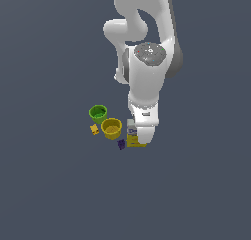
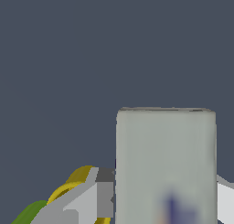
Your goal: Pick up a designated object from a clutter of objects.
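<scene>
The yellow box with the white top band (image 1: 132,135) lies on the floor at the exterior view's right of the clutter, half hidden under my hand. In the wrist view its white face (image 2: 164,150) with a blur of blue lettering fills the space between my fingers (image 2: 98,198). My gripper (image 1: 140,138) is down over the box, with one finger flush against each side of it. The yellow cup (image 1: 111,128), the green cup (image 1: 98,113), a tiny yellow piece (image 1: 94,130) and a tiny dark purple piece (image 1: 121,144) stand beside it.
The yellow cup's rim (image 2: 75,184) and the green cup's edge (image 2: 29,213) show in the wrist view just beyond one finger. The floor (image 1: 49,185) is plain dark grey all round the clutter.
</scene>
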Robot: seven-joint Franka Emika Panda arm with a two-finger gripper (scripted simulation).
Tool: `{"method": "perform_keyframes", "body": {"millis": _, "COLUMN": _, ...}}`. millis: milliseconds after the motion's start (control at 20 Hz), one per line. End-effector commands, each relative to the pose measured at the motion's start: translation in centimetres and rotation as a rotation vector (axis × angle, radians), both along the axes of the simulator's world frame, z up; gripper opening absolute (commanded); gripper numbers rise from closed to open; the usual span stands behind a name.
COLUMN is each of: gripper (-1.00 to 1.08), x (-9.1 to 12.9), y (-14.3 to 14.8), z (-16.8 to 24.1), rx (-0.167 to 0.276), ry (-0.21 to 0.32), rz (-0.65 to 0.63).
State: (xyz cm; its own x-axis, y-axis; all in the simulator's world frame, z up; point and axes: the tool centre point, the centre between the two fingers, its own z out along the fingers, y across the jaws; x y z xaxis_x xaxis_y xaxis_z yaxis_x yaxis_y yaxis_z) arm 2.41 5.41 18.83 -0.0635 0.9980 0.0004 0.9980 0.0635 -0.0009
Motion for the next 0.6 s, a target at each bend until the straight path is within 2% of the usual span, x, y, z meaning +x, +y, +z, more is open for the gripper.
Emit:
{"method": "perform_keyframes", "body": {"millis": 0, "gripper": -1.00, "x": -0.6, "y": -0.7, "z": 1.6, "rx": 0.000, "ry": -0.001, "rz": 0.000}}
{"method": "perform_keyframes", "body": {"millis": 550, "gripper": -1.00, "x": -4.6, "y": -5.6, "z": 12.1, "rx": 0.004, "ry": -0.001, "rz": 0.000}}
